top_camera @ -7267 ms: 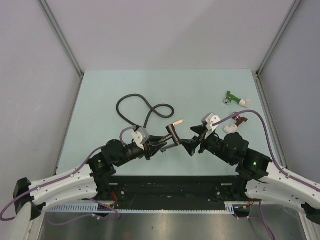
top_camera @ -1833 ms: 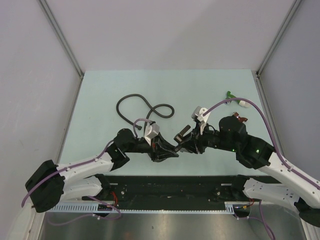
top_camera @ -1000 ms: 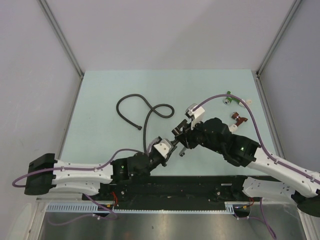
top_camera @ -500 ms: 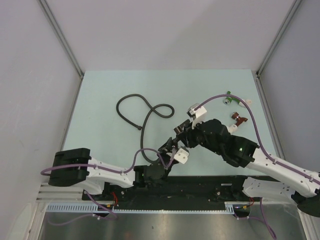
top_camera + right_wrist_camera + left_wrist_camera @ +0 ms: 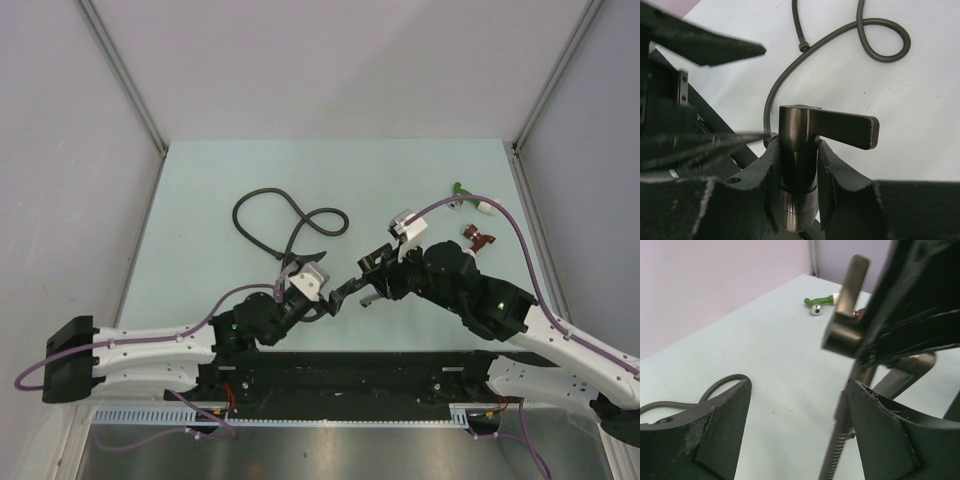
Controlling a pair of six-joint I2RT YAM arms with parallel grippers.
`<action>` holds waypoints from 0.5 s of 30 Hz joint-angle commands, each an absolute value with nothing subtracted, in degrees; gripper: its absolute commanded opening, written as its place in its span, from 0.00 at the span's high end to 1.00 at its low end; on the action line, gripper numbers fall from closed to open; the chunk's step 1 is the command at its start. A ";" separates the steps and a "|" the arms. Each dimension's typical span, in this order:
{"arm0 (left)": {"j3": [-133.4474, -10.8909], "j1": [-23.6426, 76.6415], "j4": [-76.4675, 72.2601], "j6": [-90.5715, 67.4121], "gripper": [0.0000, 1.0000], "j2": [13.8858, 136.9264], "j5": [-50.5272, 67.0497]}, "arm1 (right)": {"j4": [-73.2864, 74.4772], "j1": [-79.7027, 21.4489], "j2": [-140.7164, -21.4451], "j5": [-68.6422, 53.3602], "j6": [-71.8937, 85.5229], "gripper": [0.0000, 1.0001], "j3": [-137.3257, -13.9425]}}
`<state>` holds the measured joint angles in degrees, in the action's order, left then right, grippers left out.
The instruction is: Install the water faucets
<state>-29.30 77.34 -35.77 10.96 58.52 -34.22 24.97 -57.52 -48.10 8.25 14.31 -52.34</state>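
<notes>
The dark metal water faucet (image 5: 798,145) stands upright between my right gripper's (image 5: 797,150) fingers, which are shut on its round body; its flat lever (image 5: 847,128) points right. In the left wrist view the faucet (image 5: 846,315) hangs just ahead and to the right, with a thin threaded stem (image 5: 836,452) beside my right finger (image 5: 880,432). My left gripper (image 5: 797,390) is open wide, with the threaded stem between its fingers. From above, the left gripper (image 5: 335,295) sits close to the lower left of the right gripper (image 5: 372,277).
A coiled flexible hose (image 5: 290,215) lies on the pale green table (image 5: 200,200) at centre left, and one run of the hose (image 5: 880,47) passes behind the faucet. A green fitting (image 5: 458,195) and a dark-red fitting (image 5: 478,238) lie at the right.
My left gripper has opened from nearly shut to wide. The left arm has moved only a little and is still just left of the faucet. The right gripper keeps its hold.
</notes>
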 commanded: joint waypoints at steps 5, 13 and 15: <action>-25.84 61.29 -24.61 -2.89 0.16 47.29 7.79 | 19.95 -56.87 -45.00 2.12 11.25 1.00 -52.56; -26.01 51.16 -28.73 -11.77 0.18 51.93 34.70 | 17.84 -56.86 -44.03 -2.98 9.93 1.00 -52.12; -26.54 50.89 -30.05 -12.74 0.18 54.13 37.35 | 17.75 -56.87 -43.95 -4.21 9.76 1.00 -52.03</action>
<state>-25.19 52.01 -27.03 -8.34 51.09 21.80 24.67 -56.99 -45.95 -0.60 10.74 -50.92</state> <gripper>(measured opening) 0.825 0.309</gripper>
